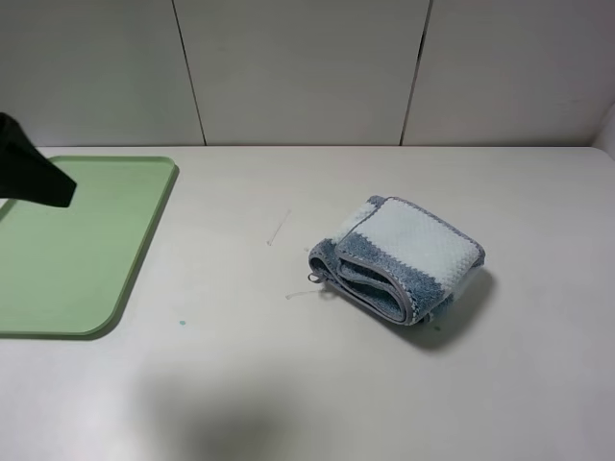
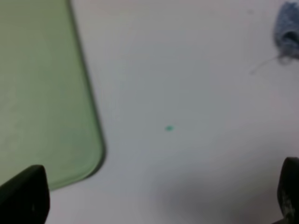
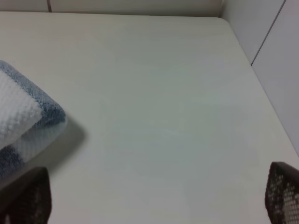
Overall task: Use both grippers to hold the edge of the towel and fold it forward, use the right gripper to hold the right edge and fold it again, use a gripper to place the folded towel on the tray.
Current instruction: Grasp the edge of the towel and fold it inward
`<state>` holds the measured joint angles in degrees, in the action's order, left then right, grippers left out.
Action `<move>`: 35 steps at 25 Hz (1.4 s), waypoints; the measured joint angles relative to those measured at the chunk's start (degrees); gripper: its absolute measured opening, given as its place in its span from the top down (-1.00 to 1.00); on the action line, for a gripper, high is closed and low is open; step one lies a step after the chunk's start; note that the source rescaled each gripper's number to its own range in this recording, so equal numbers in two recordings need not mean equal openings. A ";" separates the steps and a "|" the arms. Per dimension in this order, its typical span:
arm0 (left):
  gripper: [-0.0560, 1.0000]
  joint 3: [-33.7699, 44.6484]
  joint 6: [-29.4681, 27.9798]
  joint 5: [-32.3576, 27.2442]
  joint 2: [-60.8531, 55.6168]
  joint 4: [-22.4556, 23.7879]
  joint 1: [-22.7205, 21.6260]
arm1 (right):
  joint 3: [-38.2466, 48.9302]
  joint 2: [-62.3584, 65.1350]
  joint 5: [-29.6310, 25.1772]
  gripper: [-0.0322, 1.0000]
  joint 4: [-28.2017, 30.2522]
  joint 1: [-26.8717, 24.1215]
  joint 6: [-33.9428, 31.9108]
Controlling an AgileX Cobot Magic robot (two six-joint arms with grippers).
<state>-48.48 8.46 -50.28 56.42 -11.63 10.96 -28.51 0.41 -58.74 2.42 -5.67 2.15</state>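
The towel (image 1: 404,257) lies folded into a thick blue-and-white bundle on the table, right of centre, with its grey hem (image 1: 408,300) curling along the near side. The light-green tray (image 1: 77,250) sits flat at the left with nothing on it. A black part of the left arm (image 1: 29,175) hangs over the tray's far left. In the left wrist view my left gripper (image 2: 156,193) is open above bare table, between the tray (image 2: 42,93) and the towel (image 2: 287,28). My right gripper (image 3: 155,193) is open and holds nothing, with the towel (image 3: 23,116) beside one finger.
A small green speck (image 1: 182,323) marks the table between tray and towel. A loose thread (image 1: 300,294) trails from the towel's left end. White wall panels (image 1: 307,67) close off the back, and the table's right edge (image 3: 252,70) meets a wall.
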 joint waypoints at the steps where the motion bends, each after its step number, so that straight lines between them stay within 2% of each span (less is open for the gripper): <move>1: -0.96 -0.36 2.27 1.14 2.08 -2.30 0.00 | 0.00 0.00 0.00 -1.00 0.00 0.00 0.00; 4: -0.99 -1.82 8.50 3.82 8.44 -8.11 0.60 | 0.00 0.00 0.00 -1.00 0.00 0.00 0.00; 8: -1.00 -5.53 11.79 7.75 17.74 -9.83 5.09 | 0.00 0.00 0.00 -1.00 0.00 0.00 0.00; 16: -1.00 -19.13 11.89 12.50 37.99 -10.41 15.52 | 0.00 0.00 0.00 -1.00 0.00 0.00 0.00; 22: -1.00 -29.84 11.07 13.87 51.11 -10.65 21.62 | 0.00 0.00 0.00 -1.00 0.00 0.00 0.00; 35: -1.00 -48.90 7.87 14.22 71.28 -10.65 29.13 | 0.00 0.00 0.00 -1.00 0.00 0.00 0.00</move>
<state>-97.38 16.33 -36.06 127.70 -22.28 40.09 -28.51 0.41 -58.74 2.42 -5.67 2.15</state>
